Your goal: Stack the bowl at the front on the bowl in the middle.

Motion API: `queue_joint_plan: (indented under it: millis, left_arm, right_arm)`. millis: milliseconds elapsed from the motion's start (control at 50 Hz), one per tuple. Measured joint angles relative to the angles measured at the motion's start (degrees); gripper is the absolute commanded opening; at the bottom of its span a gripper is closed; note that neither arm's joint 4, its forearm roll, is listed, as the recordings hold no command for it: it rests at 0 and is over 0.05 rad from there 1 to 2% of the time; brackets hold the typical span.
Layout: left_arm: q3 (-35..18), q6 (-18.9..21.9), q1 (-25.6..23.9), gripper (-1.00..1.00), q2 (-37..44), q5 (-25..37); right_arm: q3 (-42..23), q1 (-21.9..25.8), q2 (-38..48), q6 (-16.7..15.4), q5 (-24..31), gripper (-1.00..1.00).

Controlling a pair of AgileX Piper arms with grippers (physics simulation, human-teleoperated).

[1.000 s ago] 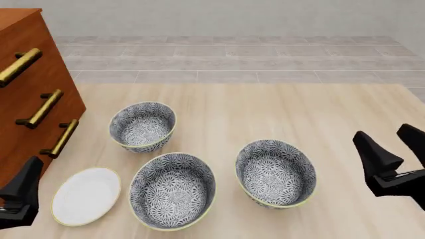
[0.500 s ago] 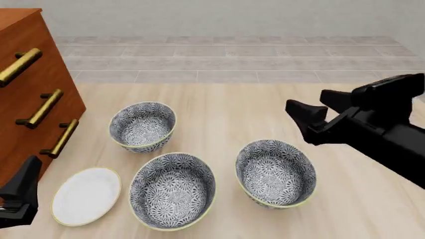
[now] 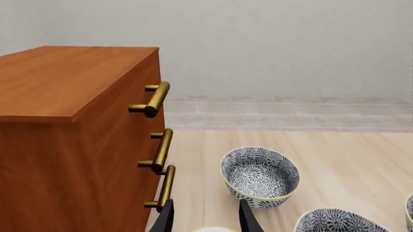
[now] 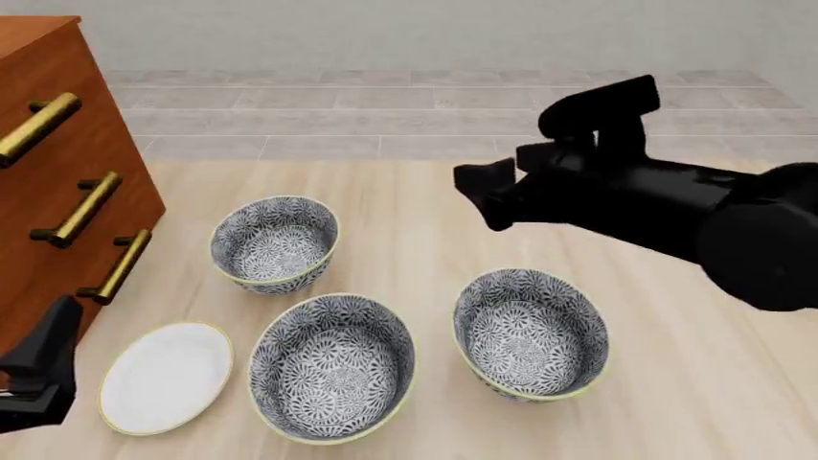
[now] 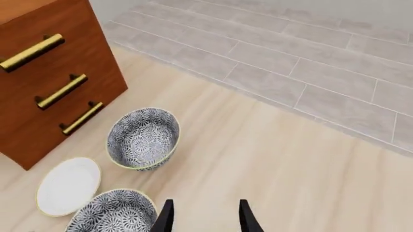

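Dresser [image 4: 57, 182] and plate [image 4: 167, 377] apparently crowd 3 bowls' left; right open.

Three bowls [image 4: 332, 366] blue-grey and white floral with yellowish rims, plate [image 4: 167, 377] white, cabinet [image 4: 52, 182] reddish-brown wood with brass handles.

Front bowl [image 4: 332, 366] – middle bowl [image 4: 531, 333] – upright, apart

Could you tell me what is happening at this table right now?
Nothing is held. The right gripper hangs open in the air, beyond the three patterned bowls and touching none. The left gripper waits low at the near left corner, open, beside the white plate. The bowl at the front and the bowl in the middle sit apart on the table, as does the far bowl by the wooden drawer cabinet. No stacking yet.
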Motion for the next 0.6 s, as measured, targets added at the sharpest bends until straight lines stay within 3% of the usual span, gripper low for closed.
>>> queue_joint_plan:
  millis: [600]
  left_arm:
    - [-0.07, -0.81, 1.12, 1.00, -0.35, -0.32]
  right_arm:
    - [-22.49, 8.86, 18.67, 4.37, 11.41, 1.00]
